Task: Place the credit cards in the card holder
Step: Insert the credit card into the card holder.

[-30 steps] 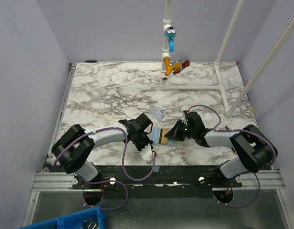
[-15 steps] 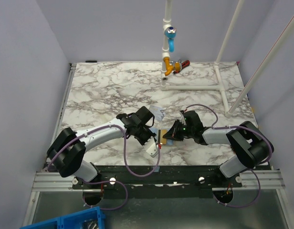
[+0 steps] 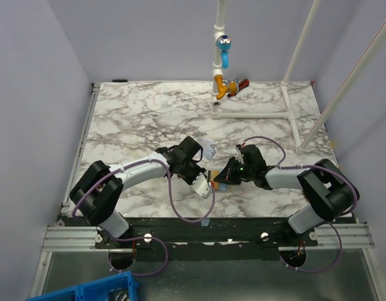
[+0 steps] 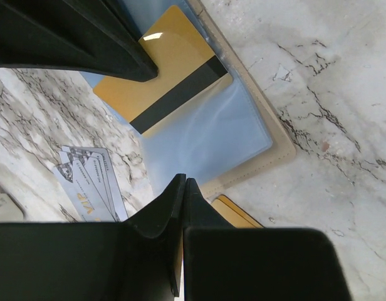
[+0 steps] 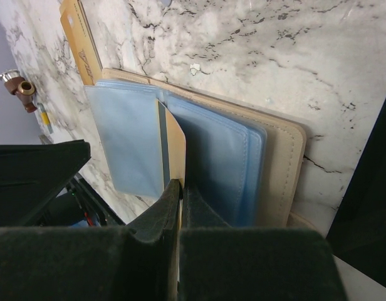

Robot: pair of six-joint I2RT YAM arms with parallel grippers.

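Card holder (image 4: pixel 281 147) lies open, gold-orange card (image 4: pixel 161 81) partly sleeved (lower edge hidden), pinched by my right gripper (image 5: pixel 180 183); left gripper (image 4: pixel 182 180) hovers empty near its tan edge.

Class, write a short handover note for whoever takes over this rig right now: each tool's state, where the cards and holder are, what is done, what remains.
The left tool is shut and empty, raised clear of the card holder.
The right tool is shut on the gold card, which lies over the holder's open blue sleeves.
The pale patterned card lies flat on the table beside the holder. The black card is not in view.
Done: holder lies open; no card clearly seated.
Left: seat the gold card, then the others.
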